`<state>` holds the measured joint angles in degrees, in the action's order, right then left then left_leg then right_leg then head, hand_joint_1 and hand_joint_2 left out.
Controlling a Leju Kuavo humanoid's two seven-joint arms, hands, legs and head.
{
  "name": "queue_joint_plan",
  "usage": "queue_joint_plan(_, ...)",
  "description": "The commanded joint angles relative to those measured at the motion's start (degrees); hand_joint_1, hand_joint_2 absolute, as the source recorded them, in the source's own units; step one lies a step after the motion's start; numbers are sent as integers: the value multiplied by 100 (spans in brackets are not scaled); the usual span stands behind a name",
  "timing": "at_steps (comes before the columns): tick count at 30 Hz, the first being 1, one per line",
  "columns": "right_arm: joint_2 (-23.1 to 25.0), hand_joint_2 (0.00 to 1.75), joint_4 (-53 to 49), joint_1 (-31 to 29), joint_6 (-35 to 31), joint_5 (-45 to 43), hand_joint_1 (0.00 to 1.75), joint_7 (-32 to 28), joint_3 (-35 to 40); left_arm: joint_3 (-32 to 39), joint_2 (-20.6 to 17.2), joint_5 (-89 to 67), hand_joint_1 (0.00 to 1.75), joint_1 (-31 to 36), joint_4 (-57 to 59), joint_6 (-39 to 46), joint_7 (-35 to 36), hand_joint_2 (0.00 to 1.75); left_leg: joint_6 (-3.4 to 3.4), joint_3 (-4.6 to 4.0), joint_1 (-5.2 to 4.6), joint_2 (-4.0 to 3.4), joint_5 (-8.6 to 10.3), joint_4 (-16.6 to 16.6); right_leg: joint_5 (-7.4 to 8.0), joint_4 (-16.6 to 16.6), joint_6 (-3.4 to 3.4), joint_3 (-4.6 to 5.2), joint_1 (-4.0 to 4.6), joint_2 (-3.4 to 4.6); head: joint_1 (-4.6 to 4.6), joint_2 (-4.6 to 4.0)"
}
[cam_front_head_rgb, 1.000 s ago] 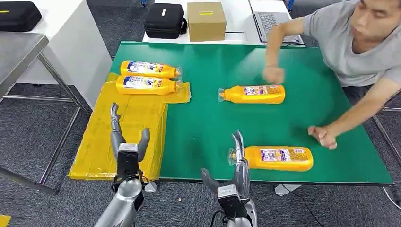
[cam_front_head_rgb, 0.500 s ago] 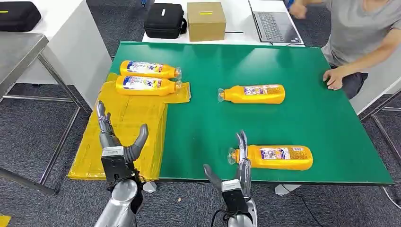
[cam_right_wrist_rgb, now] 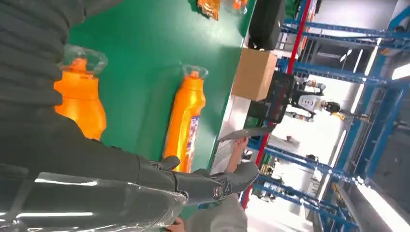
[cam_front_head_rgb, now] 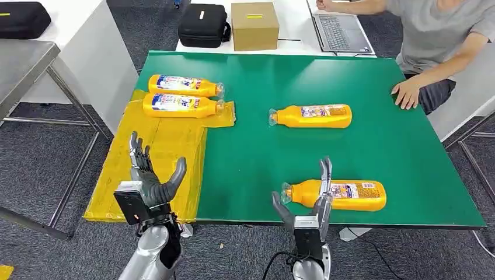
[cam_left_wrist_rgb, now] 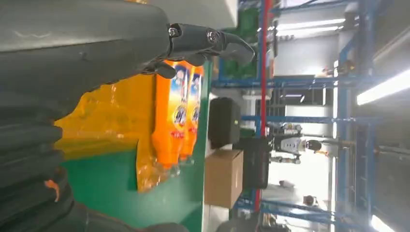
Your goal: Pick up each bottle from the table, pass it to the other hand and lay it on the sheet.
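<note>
Lying on the green table top [cam_front_head_rgb: 257,146] are four orange plastic bottles with printed labels. The nearest orange bottle [cam_front_head_rgb: 341,195] is located at the lower right of the head frame, on its side near the front edge, with its clear cap end toward the left. The second loose orange bottle [cam_front_head_rgb: 312,116] is placed at the frame centre, also on its side, well apart from the first. Two further orange bottles [cam_front_head_rgb: 182,95] are laid side by side, touching, at the upper left, on the far end of the yellow plastic sheet [cam_front_head_rgb: 152,169] that is draped over the table's left edge.

The right hand [cam_front_head_rgb: 309,201] is raised at the lower centre, fingers extended and thumb spread; nothing is held, and its fingers stand in front of the nearest bottle's neck. The left hand [cam_front_head_rgb: 149,178] is raised above the sheet at the lower left, fingers spread apart, with nothing held.

A person's hand [cam_front_head_rgb: 405,93] is rested on the table's right edge at the upper right.
</note>
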<state>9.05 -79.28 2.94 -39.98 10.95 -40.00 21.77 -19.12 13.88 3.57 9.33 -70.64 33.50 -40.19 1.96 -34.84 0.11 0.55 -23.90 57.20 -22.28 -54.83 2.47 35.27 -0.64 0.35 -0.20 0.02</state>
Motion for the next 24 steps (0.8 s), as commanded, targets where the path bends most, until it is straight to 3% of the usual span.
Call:
queue_joint_plan(1,55,175,-139,203,-2,93,0,0,-252,-299,27,-156,0,181,924,418,19,0,-7,29,-2,6,-8,-8,-13,4,-6,-29,-1,-12,0,-2)
queue_joint_plan(8,12,175,-37,91,-2,38,0,0,-185,-780,-196,-367,0,330,1052,98,19,0,-6,15,-2,4,-3,-6,-7,3,-6,-16,-1,-9,0,0)
queue_joint_plan(10,-1,175,-3,36,-2,23,0,0,-188,-919,-269,-117,0,501,1248,-614,19,0,-7,16,-1,3,-5,-6,-8,3,-7,-17,0,-7,0,0)
queue_joint_plan(17,7,175,18,15,-2,-20,0,0,-210,-911,-261,-85,0,566,1309,-721,19,0,-10,25,-1,2,-8,-5,-12,2,-9,-26,1,-8,2,0)
queue_joint_plan(18,45,175,-3,53,-2,25,0,0,-236,-740,-196,-66,0,514,1220,-1004,19,175,-11,32,-1,-3,-10,-7,-13,2,-10,-30,1,-4,2,-2)
queue_joint_plan(19,42,175,-13,67,-2,28,0,0,-235,-723,-175,-78,0,522,1290,-943,19,175,-11,28,-1,-2,-11,-3,-13,-1,-10,-27,0,-5,0,-2)
queue_joint_plan(20,58,175,-16,80,-2,58,0,0,-272,-755,-170,-122,0,541,1378,-927,19,0,-9,19,0,-7,-7,-5,-6,3,-8,-18,2,2,2,0)
queue_joint_plan(23,41,175,-69,101,-2,156,0,0,-293,-869,-265,-160,0,546,1375,-1197,19,0,-7,22,0,-1,-6,-8,-8,5,-7,-22,2,-6,0,0)
queue_joint_plan(24,95,175,-153,137,-2,587,0,0,-455,-861,-289,-88,0,559,1463,-1525,19,0,-6,17,-1,-1,-5,-7,-7,3,-6,-17,0,-5,0,0)
